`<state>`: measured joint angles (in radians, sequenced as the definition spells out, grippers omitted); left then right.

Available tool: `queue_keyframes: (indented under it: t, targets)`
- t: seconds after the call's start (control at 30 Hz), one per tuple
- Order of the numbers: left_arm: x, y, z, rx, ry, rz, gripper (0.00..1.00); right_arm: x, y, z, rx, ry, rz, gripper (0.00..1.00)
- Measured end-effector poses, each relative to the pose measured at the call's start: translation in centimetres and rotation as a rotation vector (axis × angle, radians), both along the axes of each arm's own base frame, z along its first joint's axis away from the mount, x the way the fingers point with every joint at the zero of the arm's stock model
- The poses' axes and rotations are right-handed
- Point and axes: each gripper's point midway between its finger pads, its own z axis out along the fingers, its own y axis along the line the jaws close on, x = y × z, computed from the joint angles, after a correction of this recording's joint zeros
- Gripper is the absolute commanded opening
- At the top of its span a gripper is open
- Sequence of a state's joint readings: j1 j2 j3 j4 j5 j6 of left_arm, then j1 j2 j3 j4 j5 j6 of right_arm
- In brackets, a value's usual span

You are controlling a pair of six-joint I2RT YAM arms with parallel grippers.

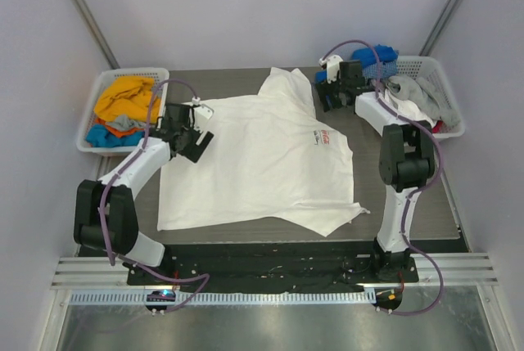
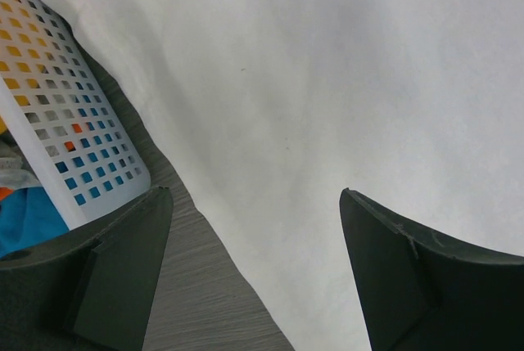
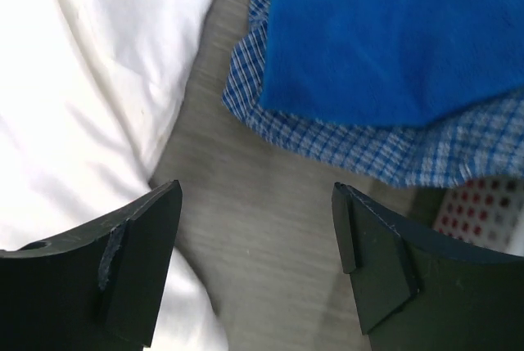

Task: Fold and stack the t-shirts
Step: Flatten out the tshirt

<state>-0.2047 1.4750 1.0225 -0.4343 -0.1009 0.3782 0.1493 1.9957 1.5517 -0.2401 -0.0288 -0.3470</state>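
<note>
White t-shirt [image 1: 262, 163] lies spread on the table [image 1: 426, 195], red chest logo [image 1: 325, 139] up, collar end to the right. No fold made yet, I'd say.

Left gripper [image 1: 195, 137]: fingers spread, holding nothing, straddling the shirt's left side edge with one finger over wood and one over cloth. Good line-up. Drop straight down and pinch both layers, not just the top one.

Right gripper [image 1: 331, 97]: also spread and empty, at the far right shoulder. Its gap sits mostly over bare table, and the blue-checked shirt [image 3: 368, 150] with the blue shirt [image 3: 393, 32] on top is close by its outer finger. Shift toward the white cloth before closing, or it snags the wrong shirt.

Lift both sides evenly. The near right sleeve looks rumpled, so smooth it first.
</note>
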Motion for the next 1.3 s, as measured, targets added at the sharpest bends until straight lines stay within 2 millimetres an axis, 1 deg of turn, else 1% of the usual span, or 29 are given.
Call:
queue_keyframes:
  t: [0.13, 0.27, 0.43, 0.53, 0.73, 0.87, 1.1, 1.3]
  targets:
    - [0.5, -0.1, -0.9, -0.002, 0.019, 0.012, 0.86, 2.5, 2.0, -1.3, 0.018, -0.01, 0.012, 0.81]
    - [1.2, -0.4, -1.1, -0.005, 0.024, 0.021, 0.86, 4.0, 3.3, -2.0, 0.024, -0.023, 0.023, 0.8]
    - [2.0, -0.7, -1.1, -0.009, 0.014, 0.025, 0.85, 5.1, 4.1, -3.2, 0.027, -0.025, 0.031, 0.8]
    - [2.0, -0.8, -1.4, -0.005, 0.019, 0.024, 0.84, 5.4, 4.2, -4.1, 0.025, -0.014, 0.031, 0.8]
    - [2.2, -0.8, -1.5, 0.002, 0.015, 0.026, 0.84, 6.1, 4.5, -5.3, 0.023, -0.007, 0.034, 0.8]
    - [2.3, -0.8, -1.6, 0.004, 0.007, 0.028, 0.83, 6.2, 4.7, -6.2, 0.016, 0.001, 0.038, 0.8]
    - [1.4, -0.3, -3.0, 0.026, 0.033, 0.033, 0.83, 6.5, 5.2, -7.3, -0.046, -0.012, 0.046, 0.8]
    - [1.6, 0.0, -3.0, 0.045, 0.02, 0.037, 0.82, 7.4, 4.8, -7.0, -0.132, -0.069, 0.029, 0.8]
